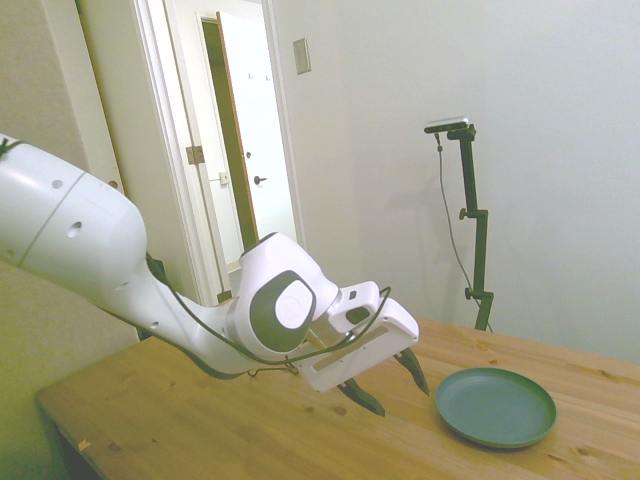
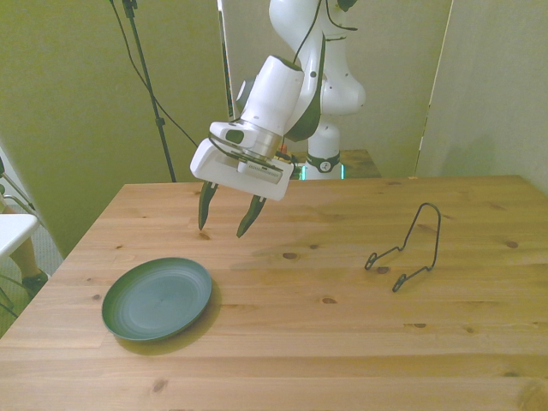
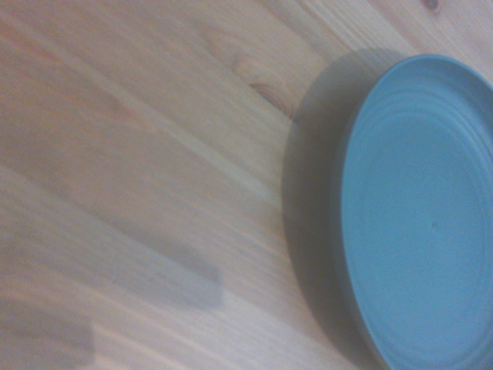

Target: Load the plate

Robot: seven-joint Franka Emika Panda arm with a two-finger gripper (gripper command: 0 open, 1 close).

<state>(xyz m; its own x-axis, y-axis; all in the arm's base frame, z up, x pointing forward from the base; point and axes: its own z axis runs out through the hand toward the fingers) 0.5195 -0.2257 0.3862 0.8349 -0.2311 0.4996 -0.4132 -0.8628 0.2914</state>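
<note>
1. We see the gripper [image 2: 227, 218] with its two dark fingers spread well apart, and nothing sits between them.
2. It touches nothing: in the front view the fingertips [image 2: 204, 224] hang above the bare wood of the table [image 2: 342, 342], and the side view shows the same gap under the gripper [image 1: 390, 390].
3. The tool is tilted, its fingers pointing down and toward the plate [image 2: 157, 298].
4. The plate lies flat on the table near the front view's left, close to the table's left edge, a little below and to the left of the gripper in that picture. In the side view the plate [image 1: 496, 406] sits just beyond the fingertips, apart from them.
5. The wrist view shows part of the plate [image 3: 420, 216] with faint concentric rings on its face and a dark shadow along its rim on the wood; the picture is soft.
6. A thin black wire rack [image 2: 407, 253] stands on the table toward the front view's right, well apart from both plate and gripper.
7. We can read no brand, label or writing on the plate, the rack or the white arm [image 2: 282, 86].
</note>
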